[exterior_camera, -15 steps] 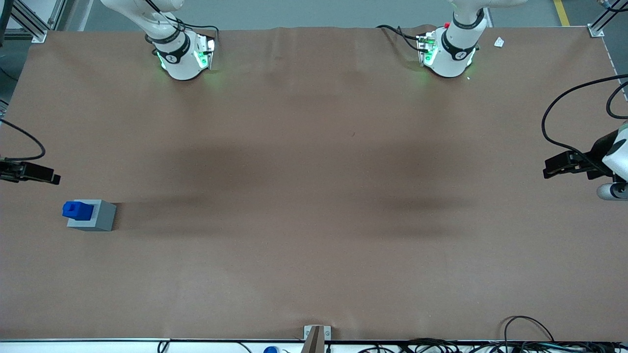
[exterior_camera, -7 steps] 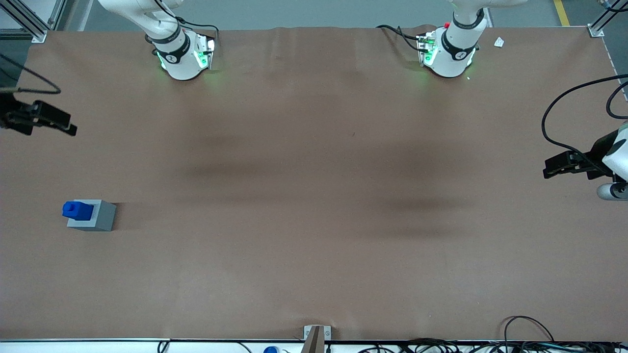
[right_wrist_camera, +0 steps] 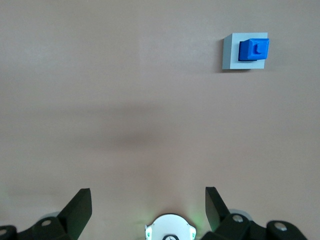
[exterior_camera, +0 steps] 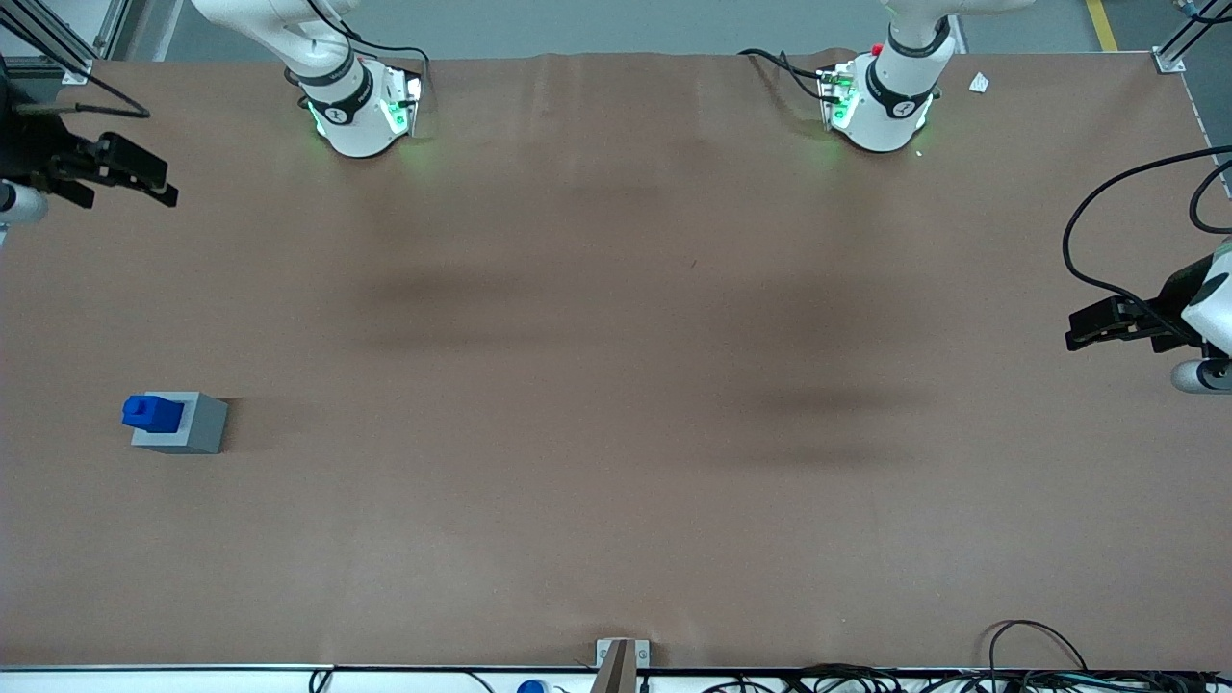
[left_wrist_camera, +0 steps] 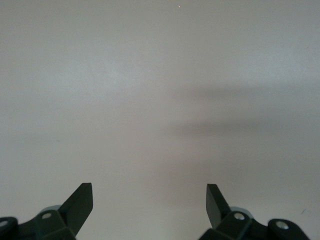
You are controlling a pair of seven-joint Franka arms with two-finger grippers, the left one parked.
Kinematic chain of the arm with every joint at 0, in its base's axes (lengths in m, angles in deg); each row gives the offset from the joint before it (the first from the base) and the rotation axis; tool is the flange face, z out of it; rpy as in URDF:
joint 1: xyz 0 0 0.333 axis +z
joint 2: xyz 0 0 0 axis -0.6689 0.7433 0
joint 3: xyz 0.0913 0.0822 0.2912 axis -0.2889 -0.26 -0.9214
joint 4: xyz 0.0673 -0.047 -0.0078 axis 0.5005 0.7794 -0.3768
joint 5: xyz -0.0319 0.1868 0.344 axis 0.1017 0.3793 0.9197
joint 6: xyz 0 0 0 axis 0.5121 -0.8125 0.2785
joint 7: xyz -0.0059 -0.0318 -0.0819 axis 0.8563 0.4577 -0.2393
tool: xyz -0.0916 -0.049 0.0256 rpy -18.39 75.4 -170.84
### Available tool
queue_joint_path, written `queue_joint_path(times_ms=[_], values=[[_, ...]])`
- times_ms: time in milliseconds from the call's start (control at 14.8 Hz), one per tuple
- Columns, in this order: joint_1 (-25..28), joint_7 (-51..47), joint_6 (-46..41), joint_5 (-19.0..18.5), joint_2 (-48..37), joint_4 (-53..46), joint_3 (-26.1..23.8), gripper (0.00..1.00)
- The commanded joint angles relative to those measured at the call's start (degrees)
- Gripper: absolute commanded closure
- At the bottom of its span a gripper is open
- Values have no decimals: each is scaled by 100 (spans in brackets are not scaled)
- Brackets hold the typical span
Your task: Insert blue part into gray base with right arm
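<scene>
The blue part (exterior_camera: 152, 412) stands in the top of the gray base (exterior_camera: 191, 424), with its stepped end sticking up. Both rest on the brown table toward the working arm's end. My right gripper (exterior_camera: 154, 181) hangs well apart from them, farther from the front camera and near the table's edge. The right wrist view looks down on the gray base (right_wrist_camera: 231, 56) with the blue part (right_wrist_camera: 253, 49) set in it. There the gripper (right_wrist_camera: 148, 202) is open, its black fingers (right_wrist_camera: 79, 206) wide apart with nothing between them.
The working arm's white base (exterior_camera: 354, 108) with green lights also shows as a white base (right_wrist_camera: 170, 229) in the wrist view. A second arm base (exterior_camera: 881, 96) and a small white scrap (exterior_camera: 979, 83) lie toward the parked arm's end. Cables (exterior_camera: 1039, 664) and a metal bracket (exterior_camera: 621, 659) line the near edge.
My right gripper has drawn away from the front camera, from just beside the gray base to a spot far from it. The blue part and gray base have not moved.
</scene>
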Motion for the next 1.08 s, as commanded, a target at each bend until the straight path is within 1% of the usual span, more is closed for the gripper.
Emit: queue_joint_path(times_ms=[0, 270, 405, 540, 743, 810, 945, 1013], values=[[55, -43, -25, -196, -305, 250, -63, 0], [-7, -17, 1, -214, -270, 22, -28, 0], [-16, 10, 27, -214, -270, 22, -11, 0], [-16, 263, 36, -214, -252, -5, -11, 0], [-7, 212, 53, -214, -234, -5, -11, 0], [-7, 142, 53, -214, -226, -5, -11, 0], [2, -348, 36, -196, -234, -31, -28, 0], [2, -368, 27, -205, -234, -48, -37, 0]])
